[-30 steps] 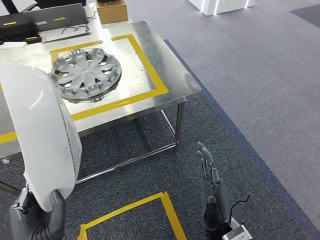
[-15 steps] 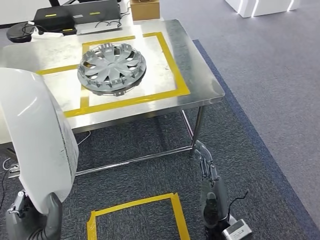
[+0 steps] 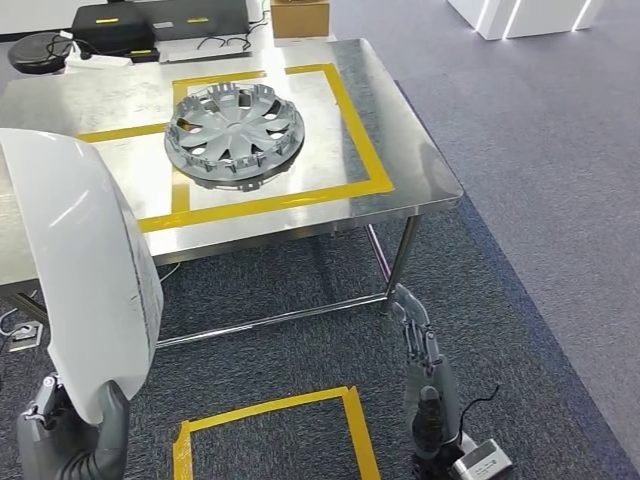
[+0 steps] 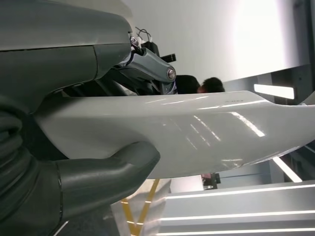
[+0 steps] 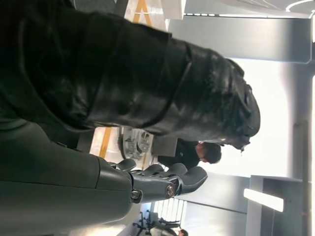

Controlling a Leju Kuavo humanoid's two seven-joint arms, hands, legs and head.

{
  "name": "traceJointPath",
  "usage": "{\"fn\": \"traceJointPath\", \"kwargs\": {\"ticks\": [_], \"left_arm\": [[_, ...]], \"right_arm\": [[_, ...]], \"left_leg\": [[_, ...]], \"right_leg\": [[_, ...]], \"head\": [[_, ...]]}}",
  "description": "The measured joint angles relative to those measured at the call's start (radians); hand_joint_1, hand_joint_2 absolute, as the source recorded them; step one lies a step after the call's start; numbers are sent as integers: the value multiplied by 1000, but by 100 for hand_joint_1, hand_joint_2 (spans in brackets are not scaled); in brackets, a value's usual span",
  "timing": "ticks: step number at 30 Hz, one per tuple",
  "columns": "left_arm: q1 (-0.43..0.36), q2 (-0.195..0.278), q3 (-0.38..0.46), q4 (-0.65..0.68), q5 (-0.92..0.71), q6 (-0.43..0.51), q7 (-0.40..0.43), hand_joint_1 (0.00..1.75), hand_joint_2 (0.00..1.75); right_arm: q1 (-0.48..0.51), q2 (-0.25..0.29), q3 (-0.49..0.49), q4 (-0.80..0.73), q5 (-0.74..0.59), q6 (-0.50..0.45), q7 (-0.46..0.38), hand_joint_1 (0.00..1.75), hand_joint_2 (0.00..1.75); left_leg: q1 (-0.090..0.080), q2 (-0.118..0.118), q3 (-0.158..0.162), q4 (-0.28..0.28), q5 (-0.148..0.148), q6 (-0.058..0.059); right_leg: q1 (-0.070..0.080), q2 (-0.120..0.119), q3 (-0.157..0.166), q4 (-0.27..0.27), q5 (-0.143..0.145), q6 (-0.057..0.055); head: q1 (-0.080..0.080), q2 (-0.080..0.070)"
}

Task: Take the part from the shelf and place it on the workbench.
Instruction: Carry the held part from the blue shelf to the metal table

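Left hand around white part

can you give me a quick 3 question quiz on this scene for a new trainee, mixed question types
1. True or false: the left hand holds the white curved panel.
2. Multiple choice: where does the grey hubcap lie? A) on the carpet B) inside the yellow tape rectangle on the steel workbench C) in the right hand
3. Fill in: the right hand holds ____.

Key: 1 true. 2 B. 3 nothing; it hangs with fingers extended beside the yellow tape square on the carpet.
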Motion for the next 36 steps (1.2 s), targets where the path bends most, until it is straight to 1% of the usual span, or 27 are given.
{"fn": "traceJointPath", "kwargs": {"ticks": [5, 7, 9, 11, 15, 18, 22, 23, 24, 25, 26, 27, 28, 29, 30, 31, 32, 33, 34, 35, 36], "left_arm": [[6, 3, 0, 0, 10, 17, -7, 175, 175], [4, 3, 0, 0, 24, 25, -16, 175, 175], [0, -2, 2, -1, 32, 23, -21, 175, 175], [-2, -8, 4, -1, 34, 16, -23, 175, 175], [-2, -17, 8, -3, 34, 8, -31, 175, 175], [-1, -20, 9, -4, 34, 1, -34, 175, 175], [4, -20, 10, -6, 32, -1, -35, 175, 175], [6, -21, 10, -9, 31, -1, -36, 175, 175], [8, -22, 10, -12, 30, -1, -36, 175, 175], [8, -24, 11, -14, 29, -1, -37, 175, 175], [9, -26, 12, -16, 28, -1, -37, 175, 175], [9, -28, 13, -17, 27, 0, -38, 175, 175], [10, -28, 14, -17, 27, 2, -38, 175, 175], [13, -28, 15, -17, 26, 5, -38, 175, 175], [17, -28, 17, -17, 26, 9, -38, 175, 175], [21, -27, 18, -17, 26, 13, -39, 175, 175], [24, -27, 19, -17, 28, 17, -39, 175, 175], [26, -26, 19, -17, 30, 21, -40, 175, 175], [27, -25, 20, -17, 32, 24, -41, 175, 175], [27, -25, 20, -17, 33, 26, -42, 175, 175], [27, -24, 20, -18, 34, 28, -42, 175, 175]], "right_arm": [[7, 0, -7, 0, -3, -2, -1, 0, 0], [10, 0, -8, 0, -3, -6, -2, 0, 0], [11, 0, -9, 0, -3, -15, 0, 0, 0], [13, 0, -11, 0, -9, -25, 8, 0, 0], [16, 0, -13, 0, -20, -29, 18, 0, 0], [18, 0, -16, 0, -23, -27, 18, 0, 0], [18, 0, -19, 0, -24, -27, 18, 0, 0], [18, 0, -20, 0, -24, -27, 18, 0, 0], [18, 0, -20, 0, -24, -27, 18, 0, 0], [17, 0, -20, 0, -24, -27, 18, 0, 0], [18, 0, -20, 0, -24, -27, 17, 0, 0], [19, 0, -20, 0, -24, -27, 17, 0, 0], [21, 0, -21, 0, -24, -27, 17, 0, 0], [23, 0, -21, 1, -24, -27, 16, 0, 0], [25, 0, -21, 2, -24, -28, 16, 0, 0], [26, 0, -21, 2, -24, -28, 15, 0, 0], [27, 0, -22, 2, -24, -28, 15, 0, 0], [27, 0, -22, 2, -24, -28, 14, 0, 0], [27, 0, -22, 3, -24, -27, 13, 0, 0], [27, 0, -22, 3, -24, -27, 11, 0, 0], [28, 0, -23, 3, -24, -27, 10, 0, 0]], "left_leg": [[-1, 0, 0, 2, 0, 3], [-3, 0, 0, 3, -1, 11], [-3, 0, 2, 0, 1, 14], [-2, 0, 4, -4, 2, 10], [-3, 0, 6, -3, 1, 10], [-6, 1, 5, 1, -3, 15], [-9, 0, 5, 1, -6, 23], [-6, 0, 10, -6, -4, 27], [-3, -1, 16, -16, -2, 32], [0, -2, 23, -25, 1, 36], [3, -3, 30, -32, 3, 40], [2, -4, 32, -34, 2, 43], [1, -6, 33, -34, 0, 44], [1, -9, 34, -33, -2, 44], [0, -11, 36, -32, -4, 43], [0, -14, 40, -31, -8, 40], [1, -18, 46, -29, -13, 37], [2, -20, 52, -27, -20, 32], [1, -23, 55, -23, -27, 26], [0, -24, 56, -19, -31, 19], [-1, -25, 55, -16, -34, 14]], "right_leg": [[-1, 1, 8, -1, 2, 5], [-2, 0, 10, -4, 2, 12], [-2, 0, 10, -4, 1, 14], [-2, 0, 8, -3, -1, 9], [-3, 1, 7, -3, -1, 10], [-5, 0, 8, -6, 0, 16], [-8, -1, 19, -10, 1, 25], [-9, -1, 20, -12, 0, 28], [-9, 6, 18, -6, -7, 31], [-8, 18, 7, 19, -22, 32], [-9, 32, -17, 65, -46, 32], [-8, 46, -53, 133, -74, 32], [-8, 53, -95, 205, -100, 32], [-8, 55, -130, 260, -111, 33], [-8, 56, -151, 285, -105, 32], [-8, 57, -151, 267, -78, 31], [-9, 57, -132, 213, -35, 30], [-9, 58, -103, 146, 2, 28], [-9, 62, -75, 84, 27, 26], [-8, 65, -54, 44, 37, 21], [-6, 68, -44, 28, 32, 15]], "head": [[0, 0], [-1, 0], [0, 0], [1, 0], [1, 0], [1, 0], [0, 0], [0, 0], [1, 0], [3, 0], [6, 0], [8, 0], [9, 0], [10, 0], [10, 0], [10, 0], [10, 0], [10, 0], [11, 0], [11, 0], [10, 0]]}}
